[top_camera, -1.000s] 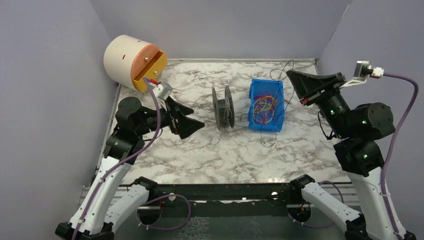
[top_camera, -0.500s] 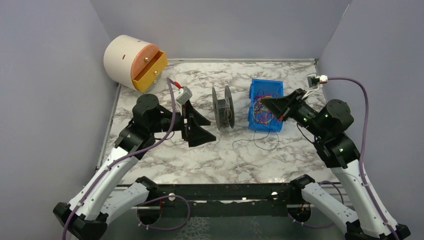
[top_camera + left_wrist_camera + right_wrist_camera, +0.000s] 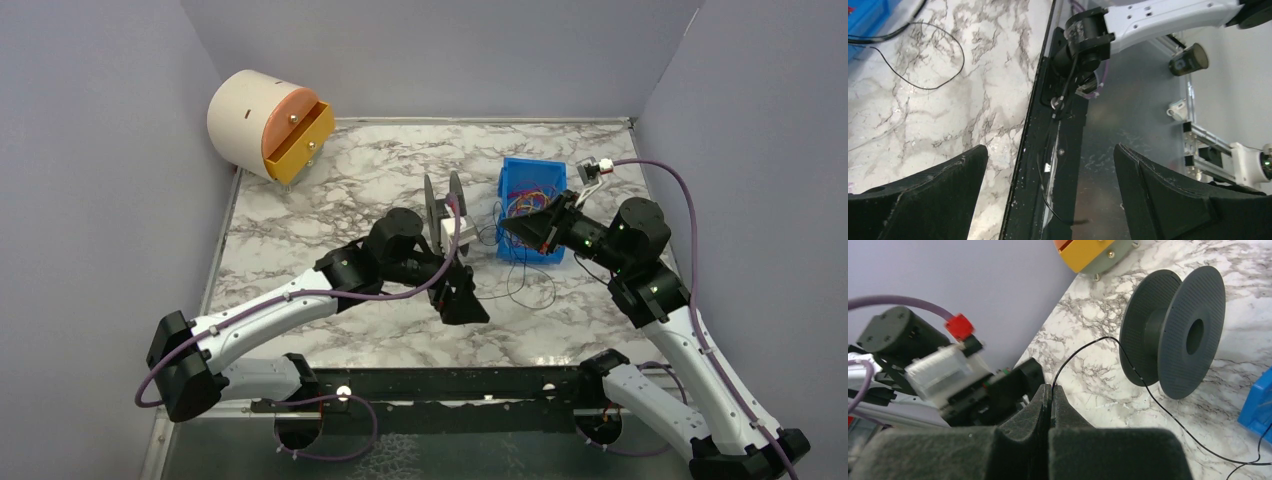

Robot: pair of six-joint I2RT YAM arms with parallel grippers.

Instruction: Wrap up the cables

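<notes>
We judge the thin black cable (image 3: 1088, 344) limp, light and slippery, so our right hand (image 3: 1050, 395) pinches it above the marble counter (image 3: 1098, 382), black plastic spool (image 3: 1173, 335) at two o'clock, left hand (image 3: 1050, 152) spread empty.

Nothing readable here, folks: no text, labels, brand marks or numbers in any of the three views. The dark spool (image 3: 446, 215), the blue bin (image 3: 532, 162) and the cream and orange drum (image 3: 250, 110) all show plain surfaces. The black cable (image 3: 1108, 338) is too thin to carry any legible print. The white plastic block (image 3: 943, 372) with the red tab in the right wrist view is too blurry to tell whether there's any marking on it.
</notes>
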